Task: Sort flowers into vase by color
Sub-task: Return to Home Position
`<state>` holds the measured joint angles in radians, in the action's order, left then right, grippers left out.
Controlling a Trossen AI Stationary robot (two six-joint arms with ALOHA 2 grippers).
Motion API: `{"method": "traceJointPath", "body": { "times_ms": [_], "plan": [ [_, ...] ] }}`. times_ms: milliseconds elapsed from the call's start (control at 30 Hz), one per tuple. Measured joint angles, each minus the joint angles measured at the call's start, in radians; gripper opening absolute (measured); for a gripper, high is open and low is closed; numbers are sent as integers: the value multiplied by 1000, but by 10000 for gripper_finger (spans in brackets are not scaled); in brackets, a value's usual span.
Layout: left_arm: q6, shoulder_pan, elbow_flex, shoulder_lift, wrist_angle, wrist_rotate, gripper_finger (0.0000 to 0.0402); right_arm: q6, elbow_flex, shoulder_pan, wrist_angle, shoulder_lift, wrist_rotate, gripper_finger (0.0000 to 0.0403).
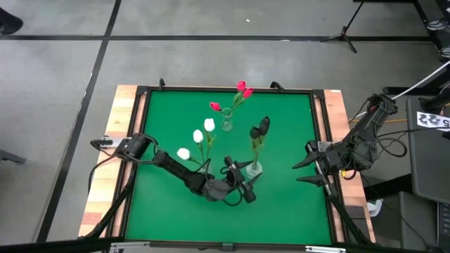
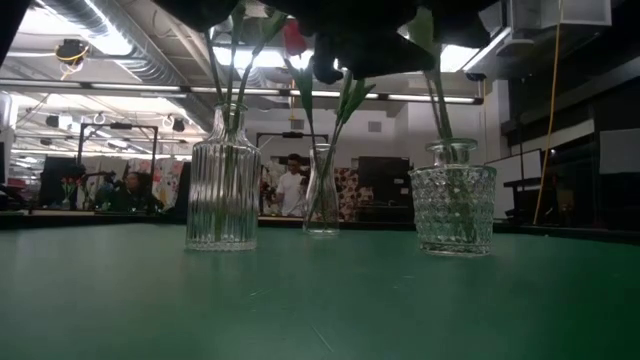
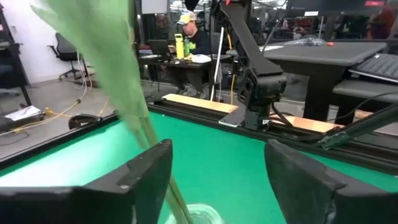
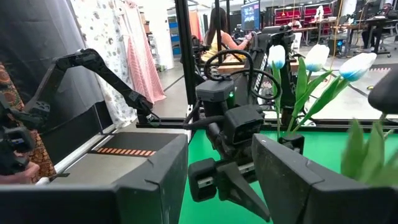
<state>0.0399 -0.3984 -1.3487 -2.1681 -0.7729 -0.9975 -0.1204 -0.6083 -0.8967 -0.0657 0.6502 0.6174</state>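
Three glass vases stand on the green table point(image 1: 162, 211). A ribbed bottle point(image 2: 222, 190) holds white flowers point(image 1: 198, 137). A slim vase point(image 2: 321, 195) farther back holds red-pink flowers point(image 1: 242, 90). A diamond-cut vase point(image 2: 453, 205) holds near-black flowers point(image 1: 261, 128). My left gripper point(image 1: 247, 178) is open and level at that vase's left side. A green stem point(image 3: 146, 127) rises from the vase mouth point(image 3: 200, 214) between the fingers, close to one of them point(image 3: 140, 177). My right gripper point(image 1: 304, 172) waits open at the table's right edge. My left gripper stands open around the green stem point(image 3: 166, 180) just above the vase mouth, coming at it level from the left. The stem runs right along the inner face of one finger; whether it touches that finger I cannot tell.
A raised black frame point(image 1: 320, 133) with wooden borders point(image 1: 105, 183) rims the table. The near half of the green surface point(image 2: 300, 300) lies bare in front of the vases. People sit and stand in the room beyond the table.
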Motion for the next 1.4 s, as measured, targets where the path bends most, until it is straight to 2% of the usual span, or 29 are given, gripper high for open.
{"method": "traceJointPath", "body": {
  "times_ms": [133,300,600,833,933,1100,1167,1300,1400],
  "plan": [
    [-51,-13,-11,5,3,-22,268,0,0,0,7,0,0,177],
    [-143,-22,-40,22,5,-31,273,0,0,0,7,0,0,177],
    [-136,-31,-43,90,2,-37,273,0,0,0,8,0,0,177],
    [-82,-92,-43,211,-10,-39,273,10,0,0,-70,-37,20,177],
    [-66,-141,-43,279,-15,-39,273,72,-1,0,-138,-75,-57,177],
    [-111,-241,-43,415,-17,-39,273,265,-1,0,-155,-185,-314,177],
    [-135,-285,-43,470,-17,-40,273,287,-1,0,-144,-248,-389,177],
    [-253,-358,-43,578,-24,-40,273,358,-1,0,-149,-377,-444,177],
    [-373,-394,-43,670,29,-40,273,455,-1,0,-154,-465,-478,177]
  ]
}}
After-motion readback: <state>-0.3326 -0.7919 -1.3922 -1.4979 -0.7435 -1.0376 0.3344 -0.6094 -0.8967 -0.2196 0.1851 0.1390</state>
